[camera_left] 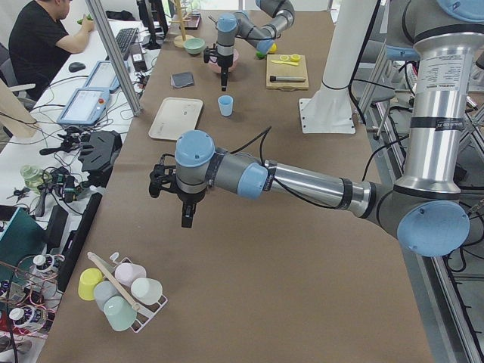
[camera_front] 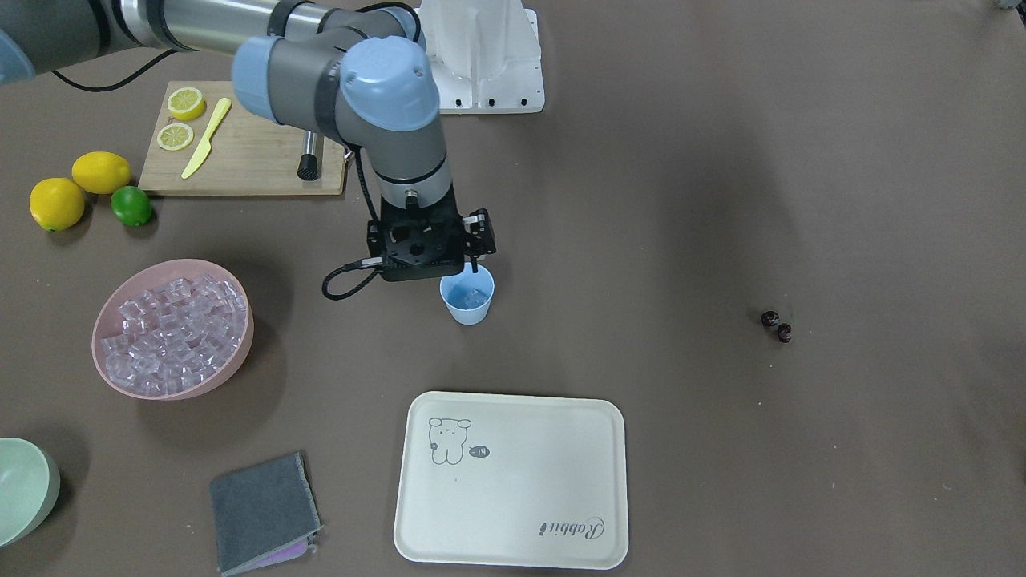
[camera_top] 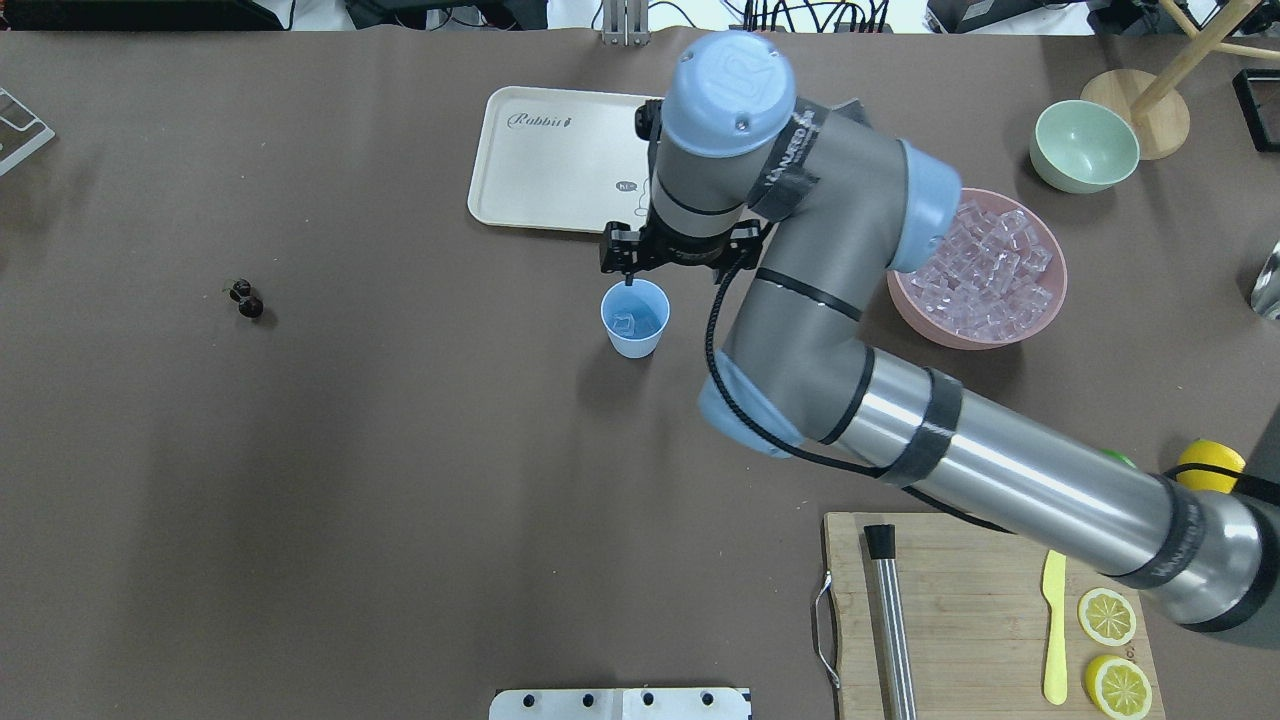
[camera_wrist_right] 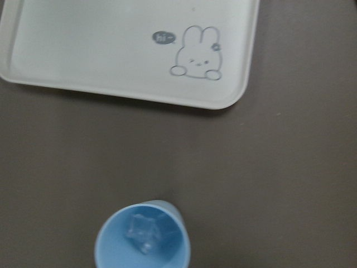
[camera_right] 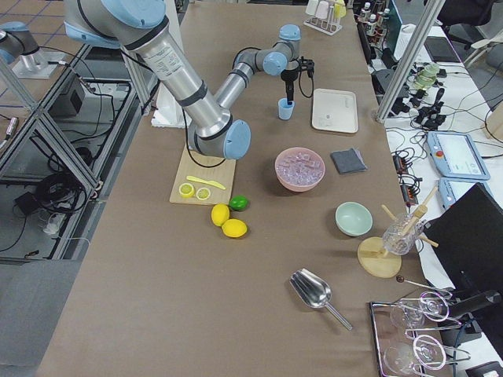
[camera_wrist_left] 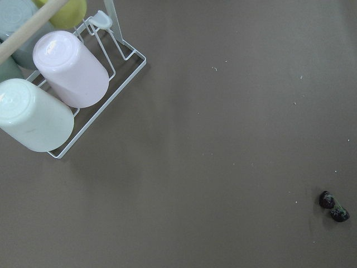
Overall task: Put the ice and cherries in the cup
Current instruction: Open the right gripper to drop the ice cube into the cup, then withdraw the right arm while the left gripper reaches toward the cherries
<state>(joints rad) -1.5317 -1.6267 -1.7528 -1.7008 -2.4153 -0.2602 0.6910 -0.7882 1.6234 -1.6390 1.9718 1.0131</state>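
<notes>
Right tool [camera_front: 474,260] hangs just above the small light-blue plastic cup [camera_front: 467,303], holding nothing. One clear ice cube [camera_wrist_right: 144,233] sits inside. The tiny dark red cherries [camera_front: 776,325] lie on the brown tabletop [camera_front: 641,240], close together, probably the left tool's [camera_left: 187,221] job. The right tool is wide open. Can't tell the left tool's opening.

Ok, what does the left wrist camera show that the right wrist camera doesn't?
Only the left wrist view: the cherries lying on the table, and a wire rack holding upturned cups. Only the right wrist view: the cup with one ice cube inside, and the rabbit-print tray beyond it. Shared: just the bare brown table.
</notes>
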